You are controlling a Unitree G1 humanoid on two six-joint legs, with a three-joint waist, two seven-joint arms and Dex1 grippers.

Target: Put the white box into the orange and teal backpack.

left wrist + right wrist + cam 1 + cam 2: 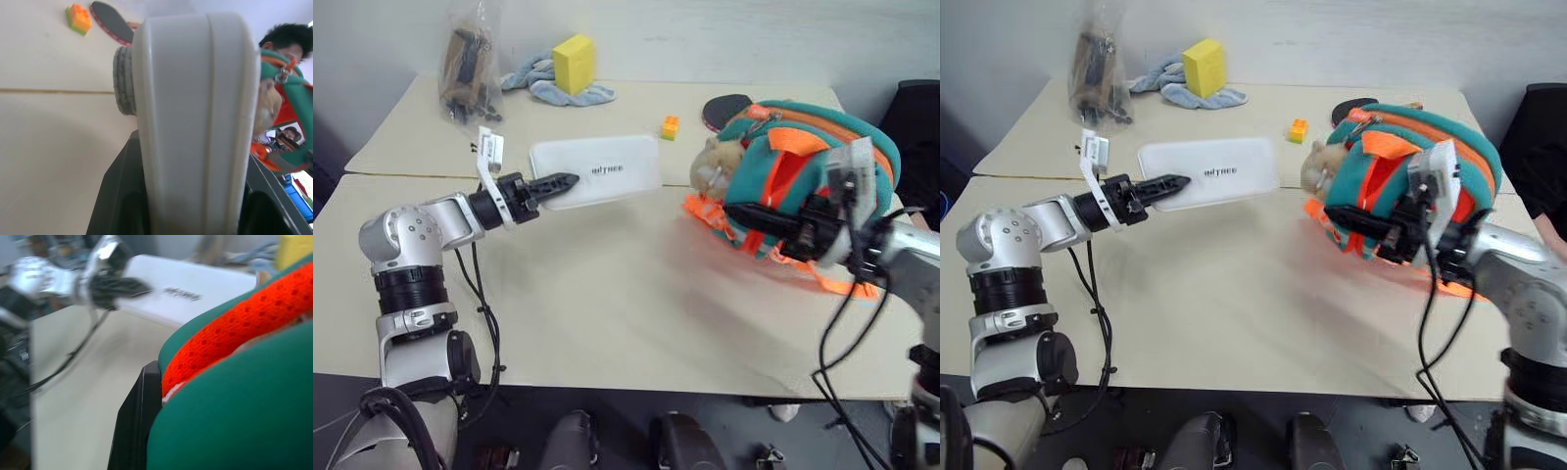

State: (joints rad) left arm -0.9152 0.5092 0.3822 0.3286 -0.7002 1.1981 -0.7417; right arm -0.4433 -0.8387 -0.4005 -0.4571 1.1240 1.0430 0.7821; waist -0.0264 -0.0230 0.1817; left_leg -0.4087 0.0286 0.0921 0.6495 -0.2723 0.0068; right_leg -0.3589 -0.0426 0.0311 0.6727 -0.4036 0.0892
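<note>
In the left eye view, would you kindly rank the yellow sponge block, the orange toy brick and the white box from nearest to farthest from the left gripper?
1. The white box, clamped at its near end in the left gripper.
2. The orange toy brick, beyond the box's far end, toward the backpack side.
3. The yellow sponge block, at the table's far edge on a blue cloth.

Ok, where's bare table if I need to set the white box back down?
The broad near patch of table, between the left tool and the orange and teal backpack, is bare. The far edge is crowded: plastic bag, blue cloth, yellow sponge block, small orange block, paddle.
</note>
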